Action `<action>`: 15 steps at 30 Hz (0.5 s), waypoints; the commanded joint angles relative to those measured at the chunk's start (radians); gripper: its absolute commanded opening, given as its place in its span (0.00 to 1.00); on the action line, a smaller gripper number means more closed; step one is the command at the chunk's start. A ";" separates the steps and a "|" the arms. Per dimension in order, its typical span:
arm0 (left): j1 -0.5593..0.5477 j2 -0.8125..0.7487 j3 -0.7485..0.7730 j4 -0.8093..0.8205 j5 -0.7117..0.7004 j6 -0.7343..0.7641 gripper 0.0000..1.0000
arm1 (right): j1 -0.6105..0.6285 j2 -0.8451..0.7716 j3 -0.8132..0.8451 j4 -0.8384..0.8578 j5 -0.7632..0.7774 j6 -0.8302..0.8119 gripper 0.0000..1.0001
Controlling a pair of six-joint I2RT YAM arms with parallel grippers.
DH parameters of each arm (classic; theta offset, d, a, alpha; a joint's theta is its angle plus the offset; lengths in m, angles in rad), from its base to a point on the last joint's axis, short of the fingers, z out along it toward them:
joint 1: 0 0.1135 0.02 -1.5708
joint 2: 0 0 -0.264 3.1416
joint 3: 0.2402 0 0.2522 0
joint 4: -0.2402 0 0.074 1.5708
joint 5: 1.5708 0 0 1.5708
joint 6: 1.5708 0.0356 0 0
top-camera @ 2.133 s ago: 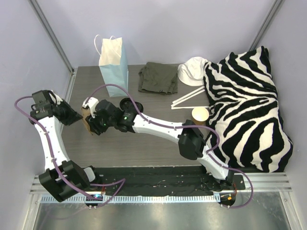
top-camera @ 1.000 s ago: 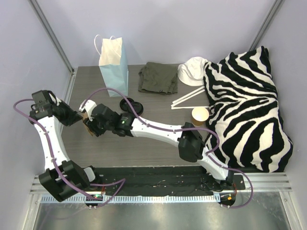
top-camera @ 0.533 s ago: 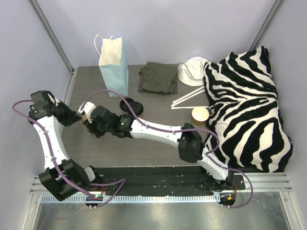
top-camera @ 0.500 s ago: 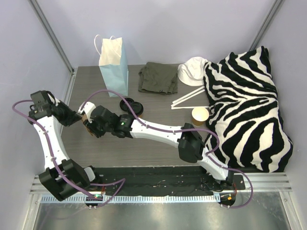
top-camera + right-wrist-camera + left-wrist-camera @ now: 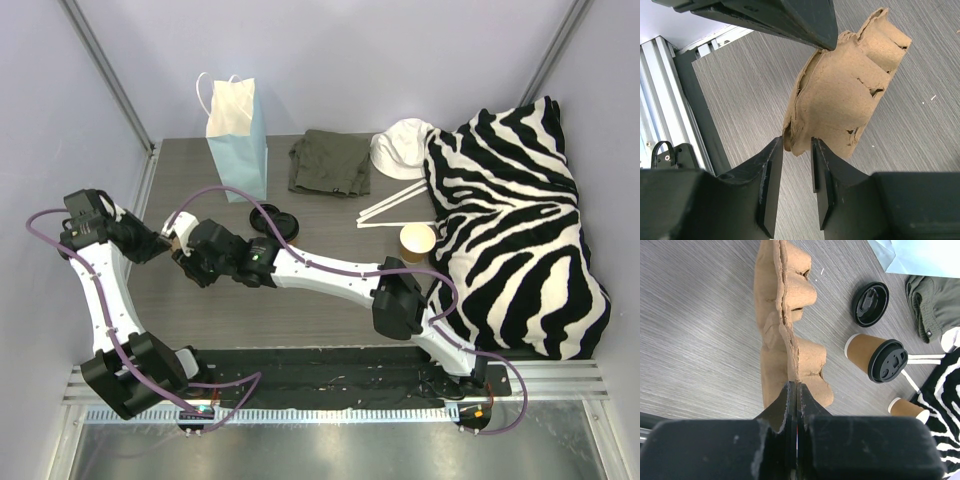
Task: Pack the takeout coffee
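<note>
Cup carrier point(image 5: 790, 340) is held edge-up, pinched by the closed left fingers point(image 5: 780, 410). Right fingers point(image 5: 771, 180) are set astride its lower edge, part spread; grip can't be confirmed. Takeout coffee point(image 5: 871, 354) is standing upright on the table point(image 5: 700, 315), right of the carrier, lid on top. Right arm is judged nearer.

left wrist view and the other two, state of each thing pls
pulp carrier, folded, on edge
left gripper, shut on the pulp carrier
right gripper, jaws apart at the pulp carrier's edge, grip unclear
lidded cup, upright, lid on
loose lid, lying flat
lidless cup, upright
blue bag, upright, top open
</note>
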 commanded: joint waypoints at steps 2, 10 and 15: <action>0.010 -0.010 0.000 0.022 0.034 -0.009 0.00 | 0.008 -0.056 0.039 0.036 0.037 -0.018 0.34; 0.014 -0.008 -0.003 0.019 0.060 -0.020 0.00 | 0.009 -0.033 0.044 0.045 0.079 -0.049 0.28; 0.027 -0.002 -0.009 0.013 0.083 -0.041 0.00 | 0.024 -0.021 0.044 0.064 0.163 -0.078 0.27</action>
